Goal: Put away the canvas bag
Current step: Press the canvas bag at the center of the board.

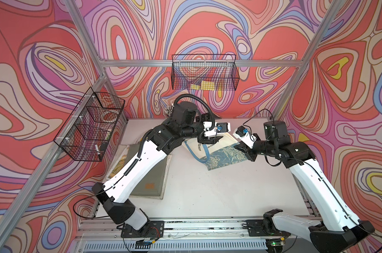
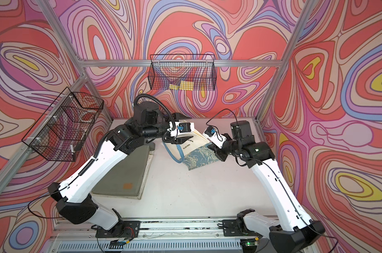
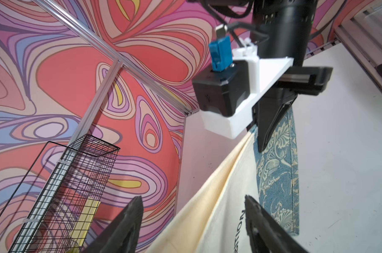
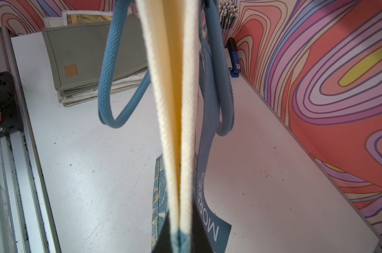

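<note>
1. The white tabletop (image 1: 207, 197) carries a stack of folded bags (image 1: 157, 179) at nine o'clock.
2. The canvas bag (image 1: 220, 153), cream with a blue patterned panel, is toward twelve o'clock between the two arms, its blue straps (image 4: 104, 87) dangling.
3. The right hand (image 4: 181, 238) is clamped on the bag's three o'clock edge.
4. The left hand (image 3: 193, 210) has its fingers spread wide at the bag's nine o'clock end.

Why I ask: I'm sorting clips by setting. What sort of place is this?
Probably a robotics lab test cell, not a home: a left arm and right arm bolted to a rail at the table edge, an aluminium frame hung with swirl-printed backdrop, and wire baskets tied onto it.
</note>
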Controlling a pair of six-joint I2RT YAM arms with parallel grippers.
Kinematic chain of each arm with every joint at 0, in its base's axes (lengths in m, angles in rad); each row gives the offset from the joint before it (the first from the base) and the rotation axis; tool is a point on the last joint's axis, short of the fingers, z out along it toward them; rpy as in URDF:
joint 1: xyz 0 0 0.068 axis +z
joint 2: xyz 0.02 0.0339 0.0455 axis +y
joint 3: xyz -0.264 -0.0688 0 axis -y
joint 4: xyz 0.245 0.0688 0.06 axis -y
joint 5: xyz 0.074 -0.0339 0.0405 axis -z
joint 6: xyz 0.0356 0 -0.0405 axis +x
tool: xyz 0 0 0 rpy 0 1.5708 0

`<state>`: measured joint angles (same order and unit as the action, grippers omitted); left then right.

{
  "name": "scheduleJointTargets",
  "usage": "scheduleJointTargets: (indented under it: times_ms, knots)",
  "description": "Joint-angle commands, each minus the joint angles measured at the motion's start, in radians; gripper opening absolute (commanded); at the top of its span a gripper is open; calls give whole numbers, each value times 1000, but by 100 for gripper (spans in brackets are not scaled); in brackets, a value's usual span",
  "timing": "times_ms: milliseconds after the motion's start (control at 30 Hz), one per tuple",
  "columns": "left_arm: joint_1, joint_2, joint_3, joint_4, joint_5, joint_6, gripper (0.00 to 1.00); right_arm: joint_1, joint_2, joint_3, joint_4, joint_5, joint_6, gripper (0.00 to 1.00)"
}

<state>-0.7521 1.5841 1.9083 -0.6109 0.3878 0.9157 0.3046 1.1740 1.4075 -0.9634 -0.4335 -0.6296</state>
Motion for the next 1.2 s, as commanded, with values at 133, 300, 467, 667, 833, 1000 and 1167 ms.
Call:
scheduleJointTargets:
  times_ms: [133,300,467,667,833,1000,1167]
  knots:
    - [-7,66,57,-131,-63,112,73,4,10,82,-26,13,-83,0]
    - [-6,73,42,-138,-88,130,38,4,12,91,-12,26,-88,0]
    - [-7,62,34,-120,-82,129,0,4,7,71,13,13,-69,4]
    - [11,7,-34,-5,4,104,0,4,-62,-89,82,-31,-80,34]
    - [75,-81,-168,214,178,1,0,-21,-128,-244,217,-107,-18,41]
    - [104,-109,-196,240,234,-29,0,-44,-164,-290,281,-144,15,42]
    - [120,-123,-225,267,247,-47,0,-51,-164,-284,264,-138,9,41]
